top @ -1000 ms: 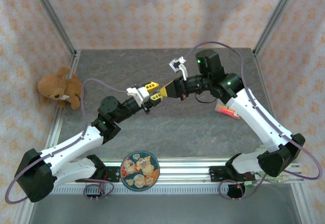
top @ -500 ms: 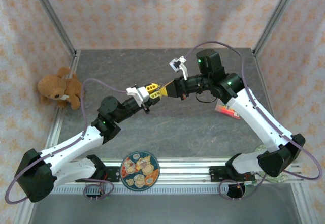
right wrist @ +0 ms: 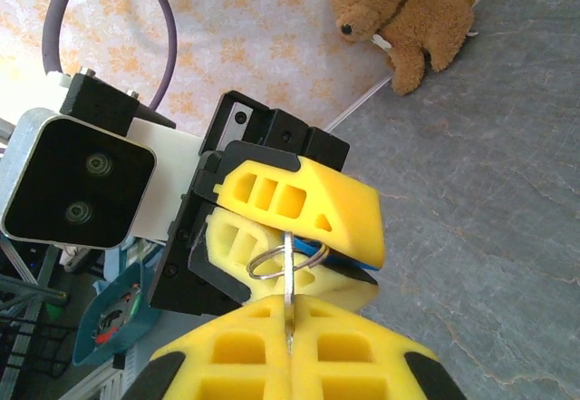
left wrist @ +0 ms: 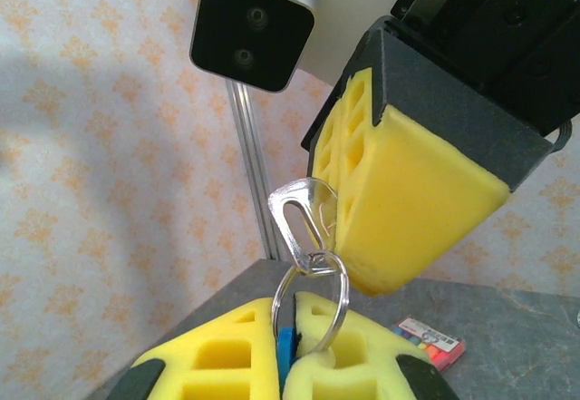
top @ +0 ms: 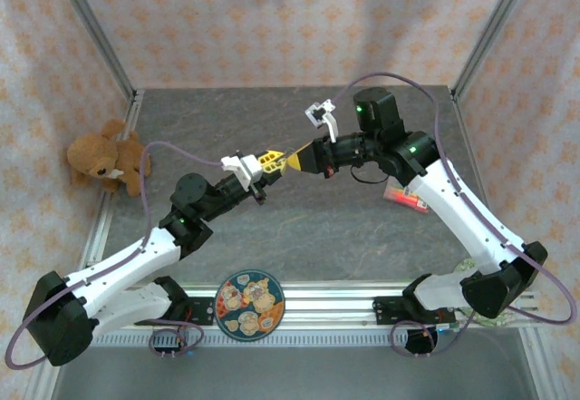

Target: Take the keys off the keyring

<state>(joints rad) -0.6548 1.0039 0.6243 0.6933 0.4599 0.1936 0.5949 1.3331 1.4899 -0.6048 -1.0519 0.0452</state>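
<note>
In the top external view, the left gripper [top: 270,159] and the right gripper [top: 293,158] meet tip to tip in the air above the middle of the grey table [top: 272,119]; what sits between them is too small to make out here. A teddy bear [top: 107,157] lies at the table's left edge, a patterned plate [top: 249,303] sits at the near edge between the arm bases, and a pink packet [top: 406,199] lies under the right arm. In the left wrist view, the left gripper's yellow pads are clenched on the blue tag [left wrist: 286,350] of the keyring [left wrist: 319,298], whose thin metal ring stands up out of the pads. The key [left wrist: 304,217] is threaded on that ring by the hole in its head, and its other end is pinched between the right gripper's pads, which come down from the upper right. In the right wrist view, the right gripper is clenched on the key's blade, seen edge-on, rising from the seam between its pads. The ring loops around the key, and the blue tag shows between the left gripper's pads just beyond.
</note>
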